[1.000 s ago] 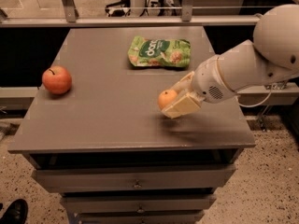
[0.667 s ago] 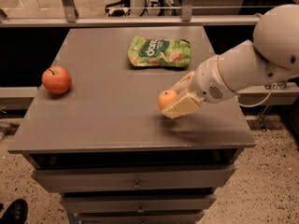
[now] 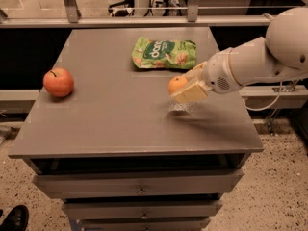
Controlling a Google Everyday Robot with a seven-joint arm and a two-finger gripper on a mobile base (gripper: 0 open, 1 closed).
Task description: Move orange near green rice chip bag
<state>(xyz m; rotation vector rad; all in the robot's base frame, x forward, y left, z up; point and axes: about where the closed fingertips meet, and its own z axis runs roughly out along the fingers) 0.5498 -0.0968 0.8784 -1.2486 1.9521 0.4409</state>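
Nearest us: drawer fronts [image 3: 139, 182] under the counter [image 3: 120, 129], all shut.

Mid-counter, right of centre: the end effector [image 3: 186, 88] reaches in from the right on the white arm [image 3: 250, 64], clamped on the orange [image 3: 177, 84]. A faint shadow on the counter just below suggests the fruit is held clear of the surface.

Change noted: against the views from a second ago, end effector and orange now sit farther back on the counter, closer to the bag. We read this as the carry under way, grasp holding.

Left edge, well apart: the red-orange apple [image 3: 58, 82], unmoved.

Farther back: the green rice chip bag [image 3: 164, 53], lying flat, unmoved. The orange is now near its front edge, not touching.

Judgement: transport mostly done; what remains is to lower and release beside the bag without nudging it.
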